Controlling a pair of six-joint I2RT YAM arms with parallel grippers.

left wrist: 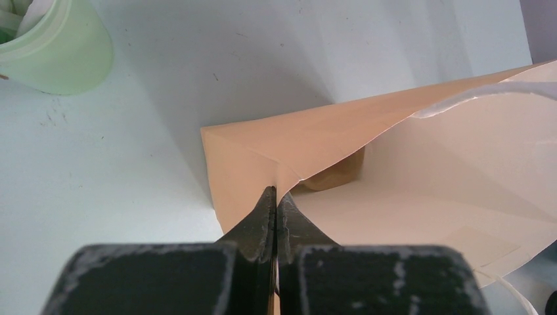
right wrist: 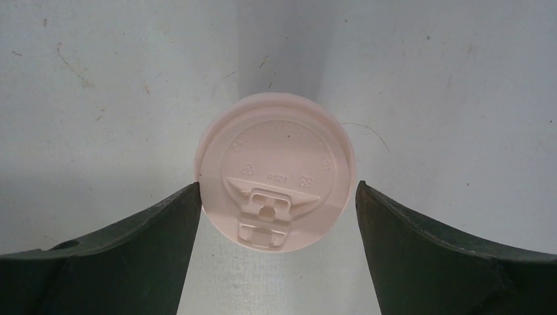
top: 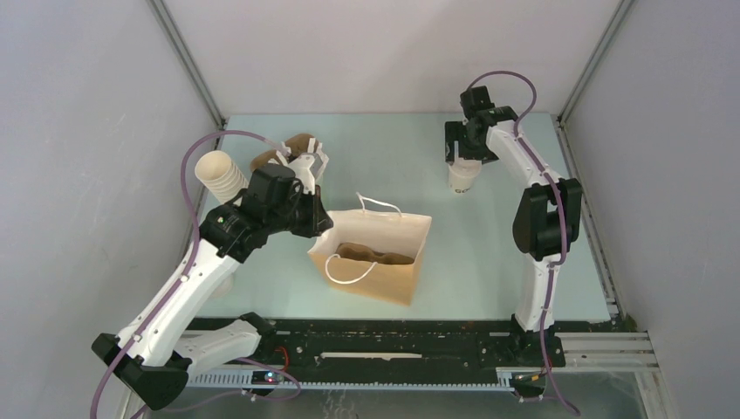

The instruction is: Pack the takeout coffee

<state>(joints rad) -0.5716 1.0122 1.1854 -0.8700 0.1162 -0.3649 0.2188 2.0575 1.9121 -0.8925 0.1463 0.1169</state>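
- Two steps look done, and packing itself is not yet done.
- Paper bag point(top: 371, 257) stands open mid-table.
- Left gripper point(left wrist: 276, 197) is clamped shut on the bag's rim at its 9 o'clock side.
- Right gripper point(right wrist: 278, 190) is spread wide, its jaws flanking the takeout coffee point(top: 462, 177), which stands on the table at 1 o'clock from the bag, well apart.
- Lid point(right wrist: 278, 172) is on. Grip, lift and lowering into the bag remain.

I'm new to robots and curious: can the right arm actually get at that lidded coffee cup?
Probably yes. The right gripper is open, with a finger on each side of the white lid of the coffee cup, and nothing stands between them.
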